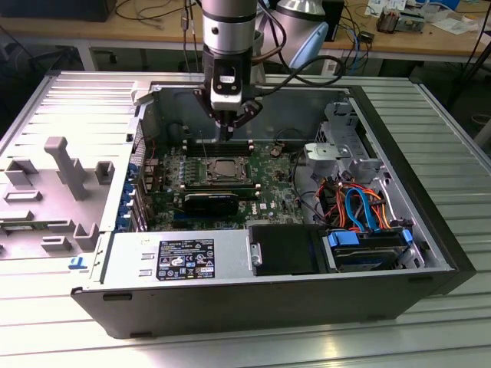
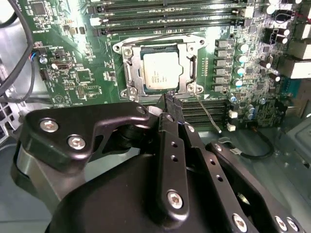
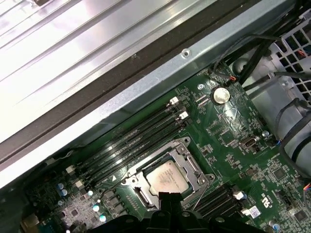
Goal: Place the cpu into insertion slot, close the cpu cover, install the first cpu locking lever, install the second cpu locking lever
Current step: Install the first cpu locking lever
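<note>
In the exterior view, finds the gripper point(image 1: 229, 132) inside the open computer case point(image 1: 299, 103), fingers pinched together on nothing, hanging near the far side of the insertion slot point(image 1: 198, 172). In the second wrist view, records the cpu point(image 2: 163, 70) seated in that slot, with the cpu cover point(image 2: 132, 73) lying flat around it and the gripper tips just beside the rim. In the first wrist view, notes the same seating.

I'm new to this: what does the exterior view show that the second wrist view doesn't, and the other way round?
Exterior view: the whole open dark computer case, its blue drive caddy, orange and blue cables, and the ribbed grey metal table. Second wrist view: up close, the thin silvery metal cover frame lying around the square silver-grey cpu. Both: that cpu, the green circuit board and the black gripper above the board.
</note>
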